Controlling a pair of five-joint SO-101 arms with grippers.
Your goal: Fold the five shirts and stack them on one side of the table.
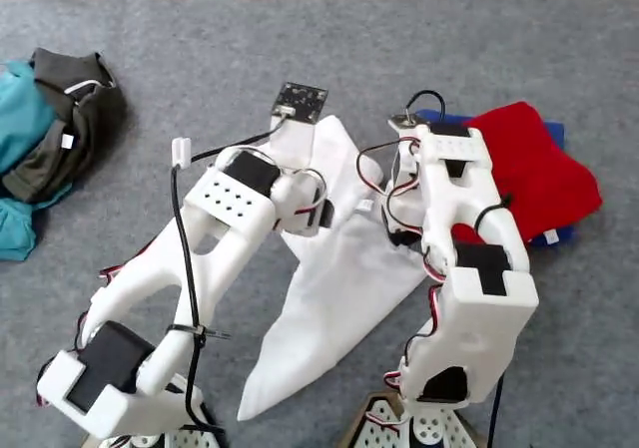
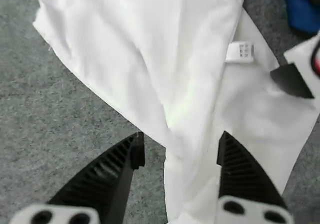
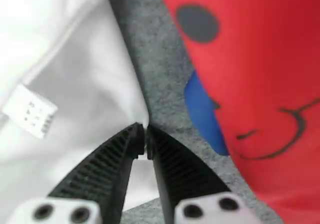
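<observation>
Right gripper (image 3: 145, 138), pinched white shirt (image 1: 339, 278), creased

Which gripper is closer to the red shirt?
Right. The right gripper grips the white shirt at its edge beside the red shirt; the left gripper is open over the white shirt, farther off.
</observation>
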